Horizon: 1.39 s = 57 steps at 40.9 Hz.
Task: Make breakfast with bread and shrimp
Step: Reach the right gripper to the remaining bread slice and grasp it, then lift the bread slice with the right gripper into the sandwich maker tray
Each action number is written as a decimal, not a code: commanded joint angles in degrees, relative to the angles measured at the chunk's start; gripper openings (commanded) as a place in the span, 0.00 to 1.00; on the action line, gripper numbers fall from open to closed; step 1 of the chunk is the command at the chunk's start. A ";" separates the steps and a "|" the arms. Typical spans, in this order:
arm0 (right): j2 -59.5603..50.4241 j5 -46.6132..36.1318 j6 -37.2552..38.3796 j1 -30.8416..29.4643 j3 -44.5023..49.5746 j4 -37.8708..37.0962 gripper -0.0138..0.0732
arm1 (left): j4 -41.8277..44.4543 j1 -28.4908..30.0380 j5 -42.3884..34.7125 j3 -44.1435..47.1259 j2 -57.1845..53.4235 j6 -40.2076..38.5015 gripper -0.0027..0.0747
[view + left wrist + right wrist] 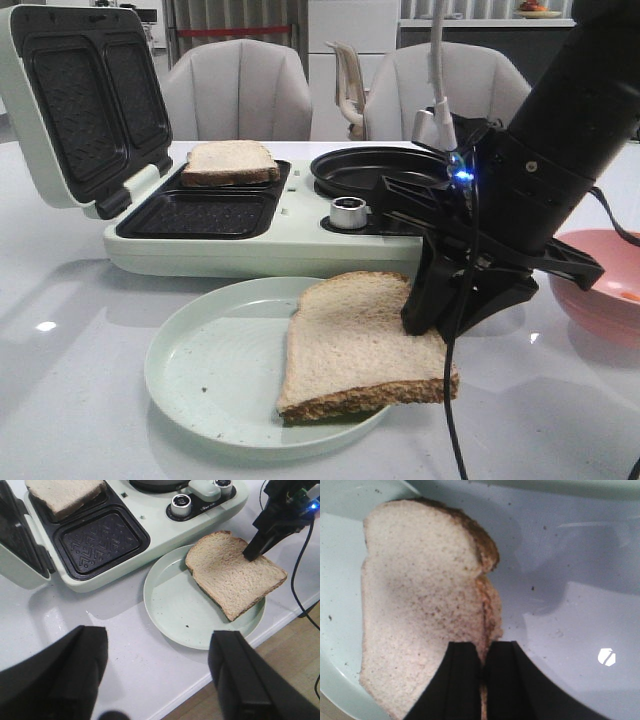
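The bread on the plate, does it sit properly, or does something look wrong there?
The bread slice is askew: it hangs over the rim of the green plate on the right, one edge pinched by the right gripper and apparently lifted. The other slice lies flat in the sandwich maker.

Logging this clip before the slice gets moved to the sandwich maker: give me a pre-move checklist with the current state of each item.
1. Right gripper pinching the plate slice at its edge: ok.
2. Slice lifted off the plate: partly, the far side is raised and the near edge looks down: not ok.
3. Front well of the sandwich maker empty: ok.
4. Lid open: ok.
5. Left gripper open and apart from the plate: ok.
6. Shrimp ready: cannot tell.
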 commanded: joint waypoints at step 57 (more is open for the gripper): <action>18.29 -7.59 -2.35 5.79 -45.44 11.40 0.21 | 3.05 -0.46 -6.75 -1.47 -0.16 0.18 0.67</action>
